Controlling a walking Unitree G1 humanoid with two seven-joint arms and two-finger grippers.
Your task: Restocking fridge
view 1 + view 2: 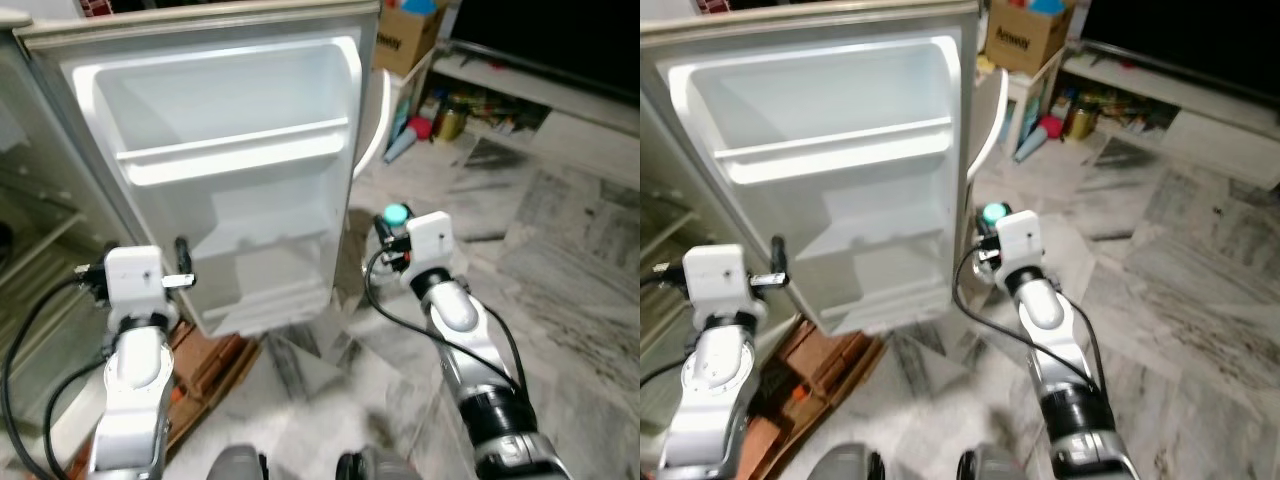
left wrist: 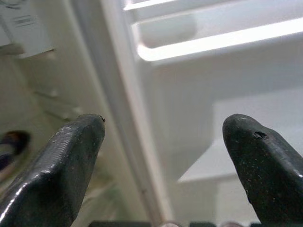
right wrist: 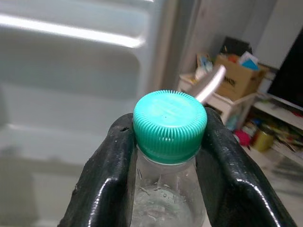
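The white fridge door (image 1: 230,170) stands swung open before me, its inner shelves (image 1: 235,150) bare. My right gripper (image 3: 165,156) is shut on the neck of a clear bottle with a green cap (image 3: 169,124). That green cap (image 1: 396,214) shows just right of the door's edge, beside the right wrist. My left gripper (image 2: 165,156) is open with nothing between its fingers (image 2: 61,165). It hovers near the door's lower left side (image 1: 180,265), pointing at the door's edge and inner shelf.
The fridge's interior (image 1: 30,230) lies at far left. Reddish boards (image 1: 205,370) lie on the floor under the door. A cardboard box (image 1: 405,35) and a low white shelf with clutter (image 1: 480,105) stand at back right. Marble floor (image 1: 560,260) spreads to the right.
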